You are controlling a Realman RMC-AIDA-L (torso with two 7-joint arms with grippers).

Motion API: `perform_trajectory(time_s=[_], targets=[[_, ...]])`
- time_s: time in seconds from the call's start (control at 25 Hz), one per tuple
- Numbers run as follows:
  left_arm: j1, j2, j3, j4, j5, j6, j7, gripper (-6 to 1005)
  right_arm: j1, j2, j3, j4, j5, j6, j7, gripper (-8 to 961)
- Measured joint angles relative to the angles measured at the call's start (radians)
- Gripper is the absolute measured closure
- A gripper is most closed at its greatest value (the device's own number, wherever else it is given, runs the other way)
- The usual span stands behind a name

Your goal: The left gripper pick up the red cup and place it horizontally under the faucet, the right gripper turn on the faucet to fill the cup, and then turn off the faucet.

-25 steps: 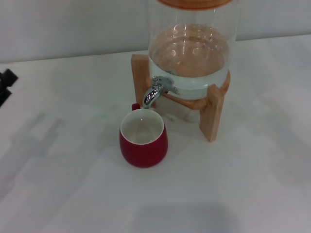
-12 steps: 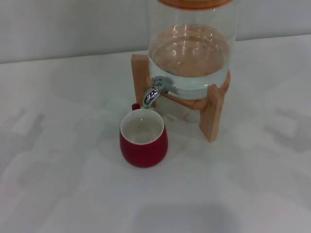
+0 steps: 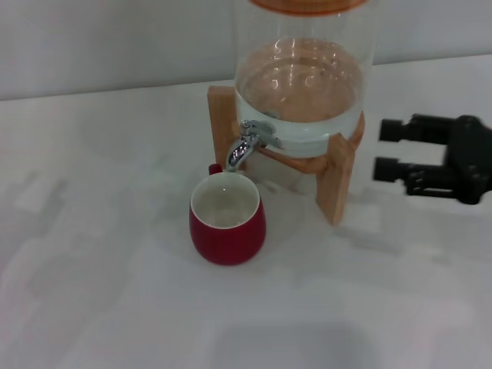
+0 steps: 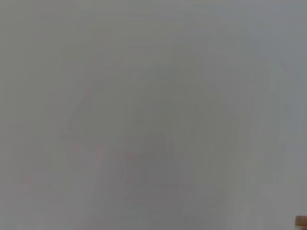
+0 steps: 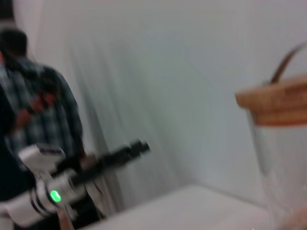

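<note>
From my seat the first part of the job looks done: the squat, glossy dark-red ceramic cup (image 3: 227, 221) with its white inside stands upright on the white table (image 3: 108, 231), its mouth directly below the downturned spout of the small shiny chrome faucet (image 3: 247, 142). That faucet sits at the foot of the clear glass dispenser (image 3: 304, 73), which holds water and rests on a light wooden stand (image 3: 337, 177). I can't tell whether any water has reached the cup — I see no stream from the spout, and the white interior looks dry or nearly so. So I judge that opening the lever, filling, and closing it are all left to do.

The black two-fingered right gripper (image 3: 388, 151) hangs in from the right edge of the head view, beside the stand's right leg and well apart from the faucet. Its fingers are spread, with a clear gap between them, and they hold nothing. The left gripper (image 5: 136, 146) is out of the head view; the right wrist view shows it far off to the side on its white arm with the green light, raised off the table and away from the cup, but I can't tell how its fingers stand. The left wrist view shows little but blank grey.

Against the earlier head frames, the change is on the right — half a second ago that side was bare, and now the right gripper has come in. A second ago a bit of black showed at the left edge; it is gone. The cup and faucet have not shifted.
</note>
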Motion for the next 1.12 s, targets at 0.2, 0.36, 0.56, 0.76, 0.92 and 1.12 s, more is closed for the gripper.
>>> perform_trajectory(time_s=[0.2, 0.36, 0.56, 0.76, 0.92, 1.12], targets=[[0.001, 0.0, 0.0, 0.0, 0.0, 0.013, 0.001, 427, -0.022, 0.001, -0.152, 0.112, -0.075, -0.198, 0.067, 234], [-0.003, 0.0, 0.0, 0.005, 0.0, 0.04, 0.001, 427, -0.059, 0.001, -0.262, 0.244, -0.168, -0.333, 0.159, 234], [-0.02, 0.001, 0.0, 0.004, 0.002, 0.057, 0.001, 427, -0.141, 0.003, -0.368, 0.5, -0.276, -0.411, 0.295, 234], [-0.026, 0.001, 0.0, 0.008, 0.003, 0.071, 0.001, 427, -0.198, 0.009, -0.449, 0.668, -0.402, -0.489, 0.391, 234], [-0.03, 0.002, 0.0, 0.009, 0.002, 0.074, 0.003, 427, -0.207, 0.01, -0.544, 0.742, -0.498, -0.562, 0.45, 234], [-0.037, 0.001, -0.008, 0.01, 0.002, 0.075, 0.007, 427, -0.152, 0.01, -0.585, 0.691, -0.497, -0.583, 0.466, 234]])
